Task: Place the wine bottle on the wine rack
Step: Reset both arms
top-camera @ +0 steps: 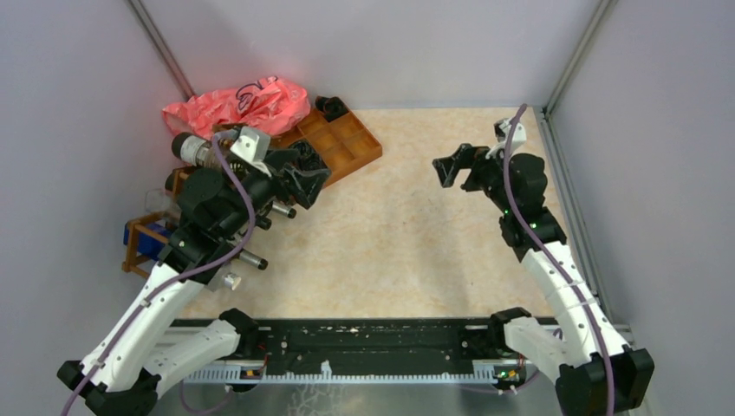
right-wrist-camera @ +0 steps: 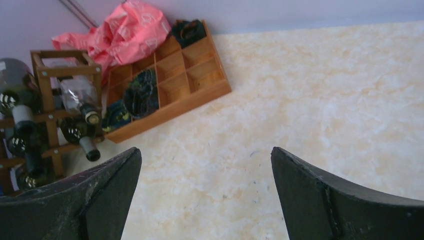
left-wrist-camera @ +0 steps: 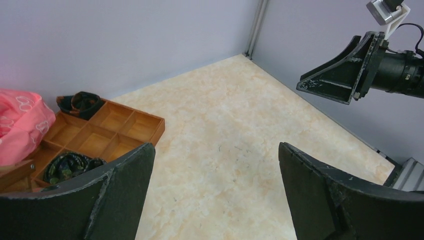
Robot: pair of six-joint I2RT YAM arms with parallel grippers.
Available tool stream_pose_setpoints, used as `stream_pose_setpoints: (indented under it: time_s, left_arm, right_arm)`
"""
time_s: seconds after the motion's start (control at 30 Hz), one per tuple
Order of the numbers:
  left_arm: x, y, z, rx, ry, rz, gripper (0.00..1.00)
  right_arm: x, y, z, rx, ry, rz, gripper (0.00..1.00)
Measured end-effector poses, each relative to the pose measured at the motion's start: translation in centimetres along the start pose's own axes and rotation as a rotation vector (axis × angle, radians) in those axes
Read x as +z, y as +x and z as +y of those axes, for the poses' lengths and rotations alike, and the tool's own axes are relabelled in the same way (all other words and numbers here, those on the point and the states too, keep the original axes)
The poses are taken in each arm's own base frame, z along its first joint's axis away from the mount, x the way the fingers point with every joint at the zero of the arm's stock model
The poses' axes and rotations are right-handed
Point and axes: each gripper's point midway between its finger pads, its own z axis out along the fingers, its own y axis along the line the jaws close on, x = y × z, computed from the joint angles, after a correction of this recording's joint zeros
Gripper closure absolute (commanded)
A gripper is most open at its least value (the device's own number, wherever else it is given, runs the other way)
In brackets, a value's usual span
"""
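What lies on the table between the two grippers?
Nothing. In the top view, only bare table shows between the left gripper and the right gripper.

The desk (top-camera: pixel 407 243) has a pale beige, marbled top, bare over its middle and its whole right side. Everything on it sits toward the far left corner: a crumpled pink plastic bag (top-camera: pixel 238 104) deepest in the corner, with an orange-brown compartmented tray (top-camera: pixel 351 143) just beside it, set at an angle to the desk's edges. The wooden wine rack (right-wrist-camera: pixel 46 90) stands along the left edge, next to the tray's near end.
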Motion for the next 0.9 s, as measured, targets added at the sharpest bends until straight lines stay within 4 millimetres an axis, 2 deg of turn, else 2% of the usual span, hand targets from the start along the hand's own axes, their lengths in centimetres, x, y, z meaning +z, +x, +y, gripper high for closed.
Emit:
stream_pose_setpoints:
  time_s: [0.13, 0.3, 0.73, 0.9]
  left_arm:
    - [-0.2, -2.0, -0.4, 0.005, 0.012, -0.042, 0.01]
    - [-0.5, -3.5, -1.0, 0.009, 0.034, -0.077, 0.01]
    - [-1.0, -4.5, -1.4, 0.008, 0.045, -0.104, 0.01]
    - [-1.1, -4.6, -1.4, 0.007, 0.046, -0.107, 0.01]
  right_arm:
    - [-1.0, -2.9, 1.1, -0.013, -0.019, -0.075, 0.01]
    - [-2.7, -5.5, 2.0, -0.007, -0.025, -0.170, 0.01]
    - [-5.2, -8.9, 0.7, 0.170, 0.096, -0.339, 0.01]
    - [-5.4, -8.6, -0.2, 0.219, 0.140, -0.364, 0.01]
